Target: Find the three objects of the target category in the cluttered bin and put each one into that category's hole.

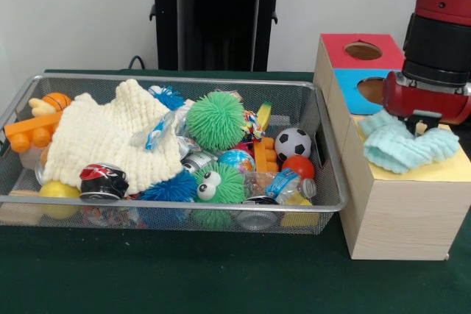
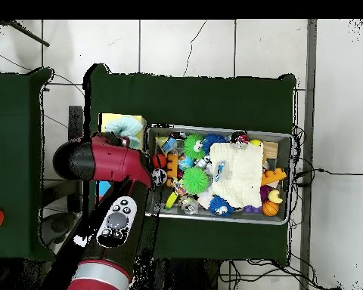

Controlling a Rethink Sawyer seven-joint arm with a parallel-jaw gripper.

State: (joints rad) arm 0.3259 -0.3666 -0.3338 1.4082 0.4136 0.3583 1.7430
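We have the claw (image 1: pixel 422 124) over the yellow-topped box (image 1: pixel 412 211), a pale blue cloth (image 1: pixel 403 143) lying directly beneath it (grip state: we cannot tell). The bin (image 1: pixel 333 154) lies toward nine o'clock on the worktop (image 1: pixel 221 277).

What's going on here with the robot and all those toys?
A red Sawyer arm has its tool over the yellow-topped box beside the bin, right at a pale blue cloth lying on that box's top. Whether the tool grips the cloth cannot be told. The bin is full of clutter: a cream cloth, spiky green balls, a small soccer ball and cans.
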